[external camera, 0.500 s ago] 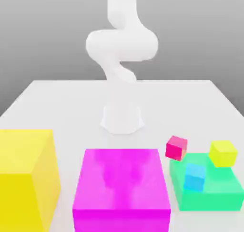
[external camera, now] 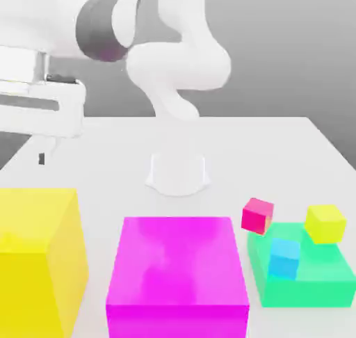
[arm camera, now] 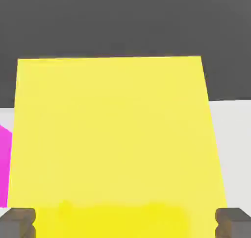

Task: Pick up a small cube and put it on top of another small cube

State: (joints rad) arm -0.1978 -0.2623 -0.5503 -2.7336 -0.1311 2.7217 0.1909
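Above the yellow block (arm camera: 112, 134), the pincer (arm camera: 125, 222) gapes wide.

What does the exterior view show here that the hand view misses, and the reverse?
Exterior view alone: the arm's white base, the green block carrying the small cyan cube and small yellow cube, and the small pink cube on it too. Hand view alone: the open claw, its fingertips straddling yellow. Both: the big yellow block, the magenta block, the white table.
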